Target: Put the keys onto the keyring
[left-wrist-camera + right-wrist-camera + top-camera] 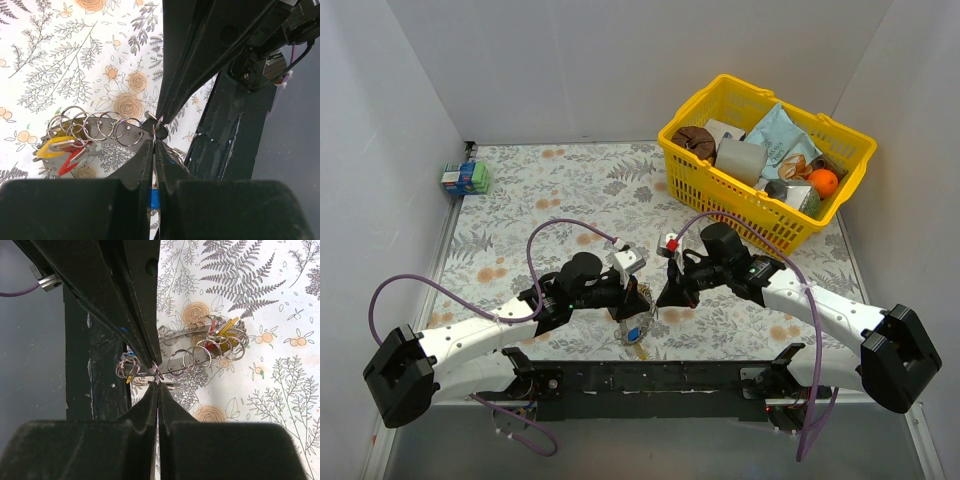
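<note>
My left gripper (646,299) and right gripper (662,300) meet tip to tip near the table's front edge. Both are shut on the keyring (155,132), a thin silver wire seen nearly edge-on between the tips. In the left wrist view, the left gripper (154,142) points up at the right arm's fingers (172,95). A row of small split rings (102,127) leads to yellow and red keys (57,149). A blue key (154,198) shows behind the jaws. The right gripper (158,384) has the same rings (200,356) and keys (221,335) beyond it. A second ring cluster (127,368) hangs to the left.
A yellow basket (740,205) full of groceries stands at the back right. A small green-and-blue box (465,178) sits at the back left wall. The black base rail (650,375) runs just below the keys (634,333). White walls close in the floral tablecloth.
</note>
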Controlling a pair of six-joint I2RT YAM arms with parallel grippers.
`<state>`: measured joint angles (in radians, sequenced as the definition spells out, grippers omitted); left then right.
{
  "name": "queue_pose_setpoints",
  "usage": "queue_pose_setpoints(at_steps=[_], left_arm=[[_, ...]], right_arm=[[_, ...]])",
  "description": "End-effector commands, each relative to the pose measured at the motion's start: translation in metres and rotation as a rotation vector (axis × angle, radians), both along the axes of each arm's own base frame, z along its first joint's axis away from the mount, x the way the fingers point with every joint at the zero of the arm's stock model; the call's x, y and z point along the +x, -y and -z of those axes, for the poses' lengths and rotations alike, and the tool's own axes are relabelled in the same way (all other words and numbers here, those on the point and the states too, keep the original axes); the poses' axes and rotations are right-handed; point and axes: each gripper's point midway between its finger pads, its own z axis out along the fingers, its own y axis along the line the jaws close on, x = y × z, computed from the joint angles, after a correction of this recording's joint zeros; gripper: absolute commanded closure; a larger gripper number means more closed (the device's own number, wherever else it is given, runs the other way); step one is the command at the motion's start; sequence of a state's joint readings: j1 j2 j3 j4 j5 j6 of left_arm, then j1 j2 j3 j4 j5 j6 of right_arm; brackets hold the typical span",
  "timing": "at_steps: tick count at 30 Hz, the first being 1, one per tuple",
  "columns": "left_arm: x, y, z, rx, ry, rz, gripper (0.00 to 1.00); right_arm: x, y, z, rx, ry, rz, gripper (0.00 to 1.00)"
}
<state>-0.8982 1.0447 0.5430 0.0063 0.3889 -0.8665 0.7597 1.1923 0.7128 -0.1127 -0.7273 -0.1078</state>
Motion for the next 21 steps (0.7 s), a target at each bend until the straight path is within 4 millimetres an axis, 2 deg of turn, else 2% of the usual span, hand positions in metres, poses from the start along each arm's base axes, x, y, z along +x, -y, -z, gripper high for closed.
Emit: queue_pose_setpoints(at_steps=[1, 21], left_arm=[[0.000, 0.001, -0.012, -0.026, 0.046, 0.008, 1.00], [-0.003, 0.001, -0.015, -0.035, 0.067, 0.026, 1.00]], right_arm=[[0.007, -0.008, -0.015, 0.038, 0.043, -0.002, 0.99], [0.011, -0.008, -0.004, 0.012, 0.035, 0.017, 0.99]])
